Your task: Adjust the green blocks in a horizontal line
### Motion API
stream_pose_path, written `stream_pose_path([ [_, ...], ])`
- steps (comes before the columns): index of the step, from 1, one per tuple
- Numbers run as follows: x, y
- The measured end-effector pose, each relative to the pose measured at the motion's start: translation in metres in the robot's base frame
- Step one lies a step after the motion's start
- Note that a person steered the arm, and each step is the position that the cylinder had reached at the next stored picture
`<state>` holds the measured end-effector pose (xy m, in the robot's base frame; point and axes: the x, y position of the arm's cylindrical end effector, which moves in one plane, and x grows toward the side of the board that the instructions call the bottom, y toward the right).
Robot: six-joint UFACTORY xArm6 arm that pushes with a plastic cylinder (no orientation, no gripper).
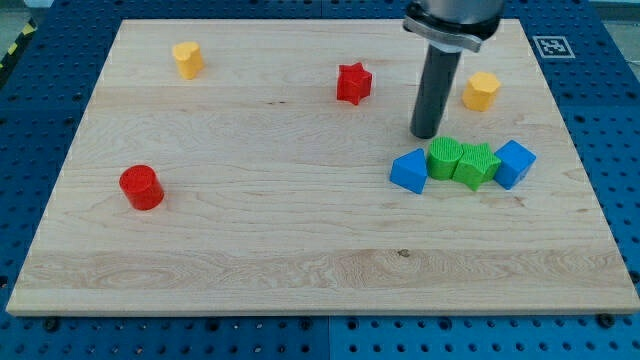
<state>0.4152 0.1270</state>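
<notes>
Wooden board [250,230]: my tip [425,135], a bare rod with no pincer, sits just behind two touching green blocks [462,160]. They look light and hard; push their flat sides.

The desk [250,230] is pale wood with visible grain and a smooth, matt finish. Under it lies a blue perforated panel [40,100], metal or plastic, I cannot tell which. The green blocks [462,160] look like matt plastic with fine ribbed faces. The red cylinder [141,187] looks the same. The tool's rod [436,95] is dark and smooth with a dull sheen.
</notes>
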Motion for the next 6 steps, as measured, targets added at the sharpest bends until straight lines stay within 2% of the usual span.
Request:
stream_pose_path([
  [4, 0.025, 0.004],
  [6, 0.003, 0.009],
])
